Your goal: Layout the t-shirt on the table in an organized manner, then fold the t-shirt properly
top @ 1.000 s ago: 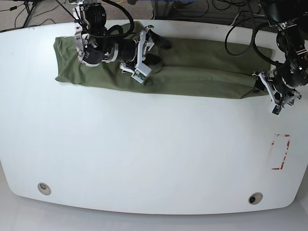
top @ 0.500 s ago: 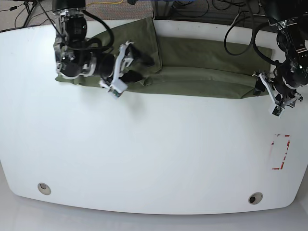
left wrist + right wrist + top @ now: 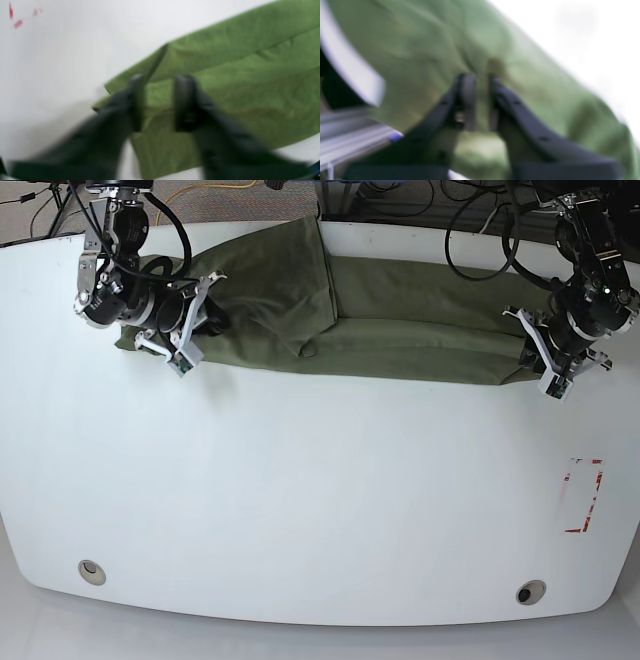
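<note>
The olive-green t-shirt [image 3: 420,330] lies as a long wrinkled strip along the far edge of the white table [image 3: 320,500]. One layer is folded over toward the left end. My right gripper [image 3: 205,312] is at that left end. In the right wrist view its fingers [image 3: 480,75] stand a little apart over the green cloth [image 3: 420,37]. My left gripper [image 3: 535,360] hovers at the strip's right end. Its fingers [image 3: 160,77] stand apart over the cloth corner [image 3: 237,75], with fabric showing in the gap.
A red tape rectangle [image 3: 583,495] marks the table near its right edge. Two round metal grommets [image 3: 91,571] [image 3: 530,592] sit near the front edge. Cables hang behind the table's far edge.
My right gripper has travelled left along the strip, leaving the folded layer of the t-shirt where it lay. The left gripper has shifted slightly up and inward at the right end.
</note>
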Controlling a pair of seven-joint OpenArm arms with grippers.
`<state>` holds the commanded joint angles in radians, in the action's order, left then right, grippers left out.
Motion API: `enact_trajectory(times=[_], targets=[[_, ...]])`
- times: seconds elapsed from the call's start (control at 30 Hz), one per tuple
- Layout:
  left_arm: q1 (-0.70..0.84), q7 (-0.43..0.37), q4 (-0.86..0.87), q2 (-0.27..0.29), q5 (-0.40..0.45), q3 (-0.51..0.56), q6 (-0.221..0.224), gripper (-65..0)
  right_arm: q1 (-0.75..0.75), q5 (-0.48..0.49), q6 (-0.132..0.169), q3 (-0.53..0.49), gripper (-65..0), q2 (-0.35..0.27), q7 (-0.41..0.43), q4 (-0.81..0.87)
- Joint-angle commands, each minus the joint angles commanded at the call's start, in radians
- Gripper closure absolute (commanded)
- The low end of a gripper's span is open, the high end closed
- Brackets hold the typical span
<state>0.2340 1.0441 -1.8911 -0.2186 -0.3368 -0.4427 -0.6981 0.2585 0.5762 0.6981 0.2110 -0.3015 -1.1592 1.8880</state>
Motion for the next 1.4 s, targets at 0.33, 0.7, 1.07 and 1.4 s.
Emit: enact_trajectory(times=[0.33,0.7,1.07,1.4], targets=[[0.005,-0.002,0.181,-0.006,0.0,0.002,0.0,0.0,0.032,-0.193,0.0,-0.003,-0.2,0.018,0.178,-0.169],[-0.121,-0.003,0.359,-0.031,-0.002,0.066,0.0,0.0,-0.052,-0.204,0.0,0.002,-0.2,-0.041,0.292,-0.353],[-0.167,-0.015,0.302,-0.029,-0.006,0.066,0.0,-12.6,-0.153,-0.204,0.0,-0.002,-0.2,-0.097,0.341,-0.456],[-0.164,0.063,0.115,-0.028,-0.009,0.012,0.0,-28.3,-0.152,-0.204,0.0,-0.003,-0.2,-0.101,0.339,-0.419]])
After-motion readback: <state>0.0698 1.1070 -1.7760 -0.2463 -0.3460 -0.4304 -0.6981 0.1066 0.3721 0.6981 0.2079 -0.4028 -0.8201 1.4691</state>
